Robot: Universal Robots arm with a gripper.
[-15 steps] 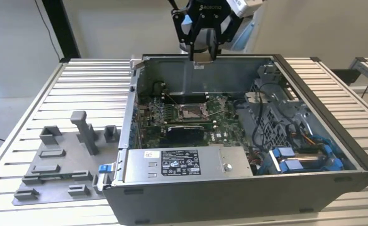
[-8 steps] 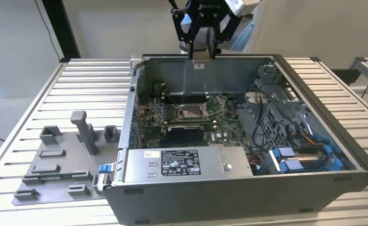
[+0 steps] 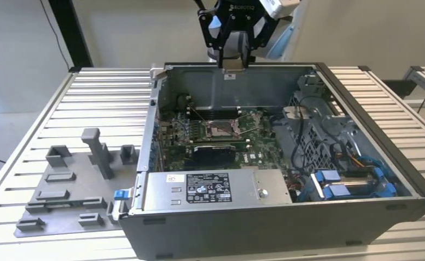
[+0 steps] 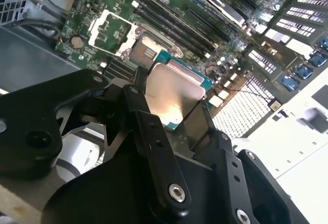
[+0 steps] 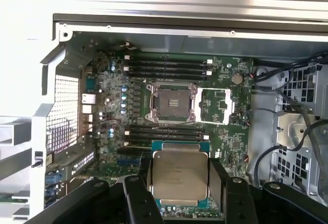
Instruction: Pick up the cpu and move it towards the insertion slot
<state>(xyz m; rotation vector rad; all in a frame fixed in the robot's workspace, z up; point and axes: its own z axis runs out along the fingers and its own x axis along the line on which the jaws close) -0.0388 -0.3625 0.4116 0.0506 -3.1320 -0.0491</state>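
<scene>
The pincer (image 5: 179,183), clenched on the cpu (image 5: 180,175) by its edges, hangs above the open computer case (image 3: 285,217), so keep the chip level and squared over the insertion slot (image 5: 172,103).

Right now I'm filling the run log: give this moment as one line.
claw: shut on cpu | cpu: lifted, above open computer case | insertion slot: open, unfilled | cpu apart from slot
</scene>
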